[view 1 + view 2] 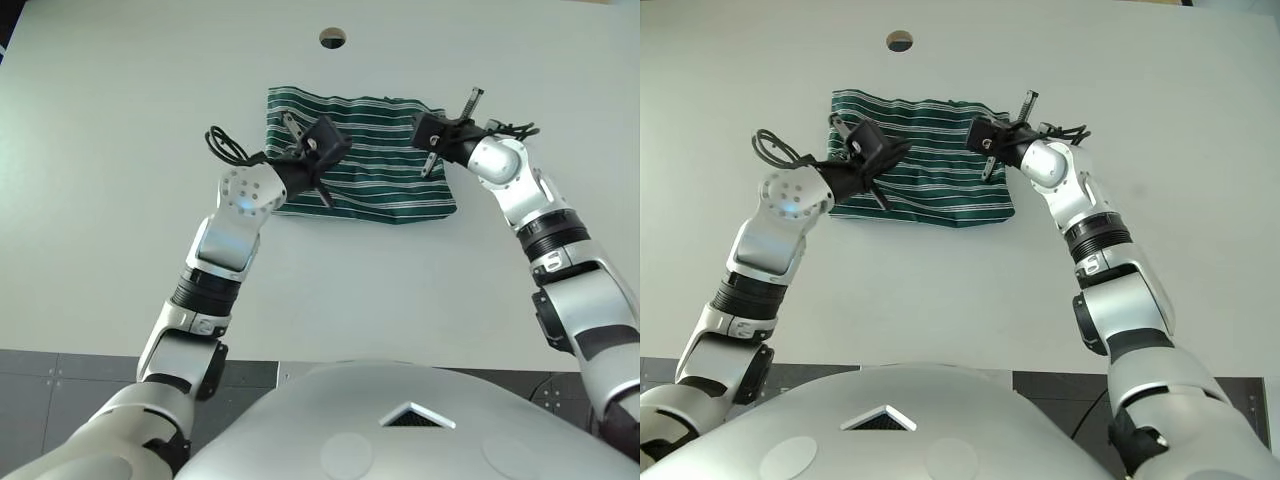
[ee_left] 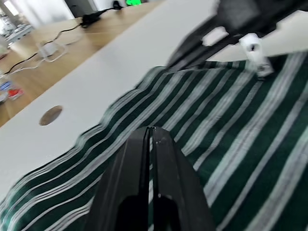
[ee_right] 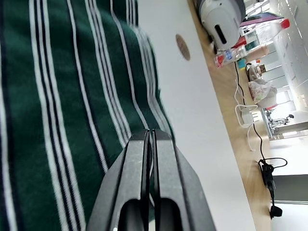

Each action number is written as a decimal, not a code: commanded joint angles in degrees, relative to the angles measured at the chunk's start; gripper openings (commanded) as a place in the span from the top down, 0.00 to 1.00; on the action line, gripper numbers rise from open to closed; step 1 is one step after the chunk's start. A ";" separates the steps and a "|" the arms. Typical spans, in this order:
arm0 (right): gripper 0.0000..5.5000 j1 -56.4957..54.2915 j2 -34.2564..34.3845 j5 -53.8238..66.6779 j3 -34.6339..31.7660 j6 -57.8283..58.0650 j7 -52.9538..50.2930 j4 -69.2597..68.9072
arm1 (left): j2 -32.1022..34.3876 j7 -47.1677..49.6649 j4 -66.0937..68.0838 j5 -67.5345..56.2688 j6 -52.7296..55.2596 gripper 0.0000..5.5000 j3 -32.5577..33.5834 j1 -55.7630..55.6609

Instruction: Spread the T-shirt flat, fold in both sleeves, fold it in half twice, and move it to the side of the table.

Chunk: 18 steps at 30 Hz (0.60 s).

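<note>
Green cloth with thin white stripes, the T-shirt (image 1: 380, 185), lay as a folded rectangle on the white bench (image 1: 120, 150), toward the far middle and short of the round hole (image 1: 332, 38) in the top.

Over the shirt's left part hung the left pincer (image 2: 150, 131), its two fingers pressed together. No cloth showed between them, so whether it had any hold on the fabric could not be told. The near edge of the rectangle looked a little wavy, not crisp.

At the shirt's far right corner sat the right pincer (image 3: 150, 132), equally closed and right by the cloth's edge, with bare bench beside it.

The main risk, as I judged it, was the layers parting. If either pincer caught only the top layer, a lift or a drag toward the side of the bench would peel the fold open. Closed fingers pushing on the cloth could bunch it into ridges instead of sliding it. Should one arm travel faster than the other, the rectangle would skew or stretch diagonally, and a corner might flip over.
</note>
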 commanded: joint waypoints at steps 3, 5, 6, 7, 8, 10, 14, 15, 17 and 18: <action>0.98 0.00 -1.31 -3.64 3.64 -0.15 2.47 1.55 | 3.17 -4.27 -1.24 3.69 3.47 0.98 -5.52 2.49; 0.98 1.04 -2.08 -4.28 4.75 -0.38 4.34 0.70 | 4.50 -6.66 -0.52 3.67 5.24 0.98 -6.35 2.70; 0.98 1.52 -2.52 -4.29 5.13 -0.32 5.38 0.13 | 5.25 -7.87 -0.04 3.48 6.24 0.98 -6.54 2.65; 0.98 1.87 -2.92 -4.20 5.37 -0.17 6.19 -0.44 | 5.85 -8.78 0.29 3.34 6.80 0.98 -6.54 2.65; 0.98 2.22 -3.42 -4.07 5.58 0.07 7.23 -1.09 | 6.82 -9.84 0.27 3.28 7.01 0.98 -6.53 2.85; 0.98 3.15 -4.97 -3.85 5.89 0.53 9.83 -2.86 | 9.18 -12.26 -1.24 2.87 7.18 0.98 -6.34 3.77; 0.98 9.45 -10.90 0.71 5.70 2.01 21.39 -13.82 | 12.86 -15.26 -2.44 1.95 6.94 0.98 -5.04 4.15; 0.98 12.34 -12.99 3.47 5.61 2.89 26.12 -19.34 | 13.59 -15.77 -2.53 1.77 6.75 0.98 -4.69 4.21; 0.98 20.31 -19.76 9.39 5.54 6.71 35.57 -36.13 | 14.55 -16.35 -2.58 1.24 6.36 0.98 -3.82 4.23; 0.98 22.85 -22.22 10.97 5.45 8.45 38.16 -42.03 | 14.69 -16.41 -2.56 0.97 6.16 0.98 -3.47 4.33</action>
